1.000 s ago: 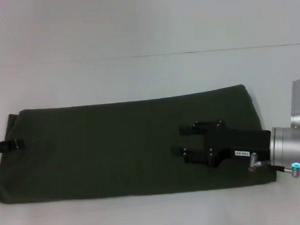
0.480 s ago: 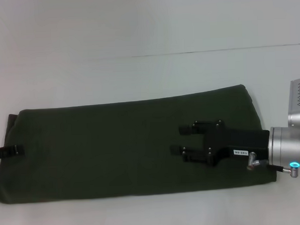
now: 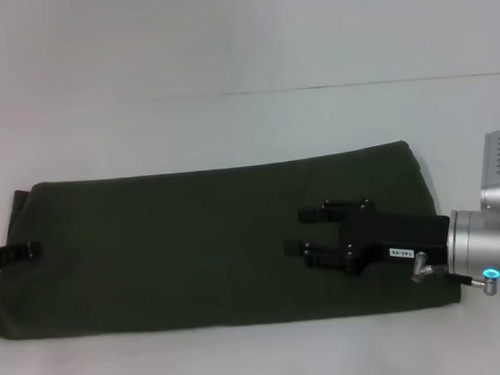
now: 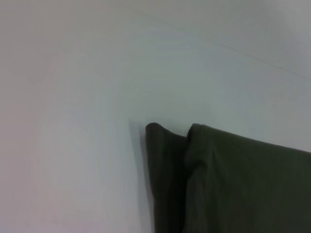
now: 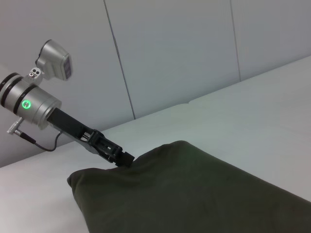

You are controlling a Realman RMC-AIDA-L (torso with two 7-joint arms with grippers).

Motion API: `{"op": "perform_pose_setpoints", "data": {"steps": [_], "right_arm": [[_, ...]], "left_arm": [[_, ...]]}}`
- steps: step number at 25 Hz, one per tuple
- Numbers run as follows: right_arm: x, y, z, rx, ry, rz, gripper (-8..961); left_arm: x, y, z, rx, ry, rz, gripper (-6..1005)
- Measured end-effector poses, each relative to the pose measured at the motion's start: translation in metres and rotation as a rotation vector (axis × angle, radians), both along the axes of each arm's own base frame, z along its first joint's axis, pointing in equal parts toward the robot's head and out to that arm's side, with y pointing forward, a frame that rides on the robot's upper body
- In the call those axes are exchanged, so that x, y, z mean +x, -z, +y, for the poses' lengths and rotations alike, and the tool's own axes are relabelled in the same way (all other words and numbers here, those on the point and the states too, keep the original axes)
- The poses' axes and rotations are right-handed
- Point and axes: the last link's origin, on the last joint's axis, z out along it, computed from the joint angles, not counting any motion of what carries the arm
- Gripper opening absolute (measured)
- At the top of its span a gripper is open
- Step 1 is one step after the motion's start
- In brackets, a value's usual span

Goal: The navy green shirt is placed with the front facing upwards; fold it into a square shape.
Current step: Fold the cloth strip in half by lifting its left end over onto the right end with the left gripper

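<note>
The navy green shirt (image 3: 194,240) lies on the white table as a long strip running left to right, plain green side up; no print or label shows. My right gripper (image 3: 293,230) is open, its jaws apart, low over the strip's right part. My left gripper (image 3: 12,253) sits at the strip's left end, mostly out of the head view. The right wrist view shows the left gripper (image 5: 119,158) touching the edge of the shirt (image 5: 194,194). The left wrist view shows a corner of the shirt (image 4: 218,184) with two stacked folded layers.
The white table (image 3: 228,56) has a thin seam line (image 3: 353,86) running across behind the shirt. My right arm's silver wrist (image 3: 481,248) sits off the shirt's right end. The left arm's silver wrist (image 5: 34,104) shows in the right wrist view.
The left gripper has slid a little toward the near side along the shirt's left end. The right gripper has barely moved.
</note>
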Motion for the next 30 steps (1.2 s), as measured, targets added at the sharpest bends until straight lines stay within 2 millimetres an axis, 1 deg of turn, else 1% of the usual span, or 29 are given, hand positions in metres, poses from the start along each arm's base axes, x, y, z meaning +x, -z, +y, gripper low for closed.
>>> {"op": "perform_pose_setpoints", "data": {"steps": [7,24,30], "right_arm": [[0.000,-0.001,0.001,0.001,0.013,0.008,650],[0.000,-0.002,0.001,0.005,0.017,0.011,650],[0.000,-0.003,0.001,0.004,0.020,0.012,649]], "left_arm": [[-0.001,-0.003,0.001,0.013,-0.001,0.009,936],[0.003,0.007,-0.001,-0.027,0.002,-0.020,937],[0.008,0.011,0.001,-0.050,0.012,-0.032,892]]}}
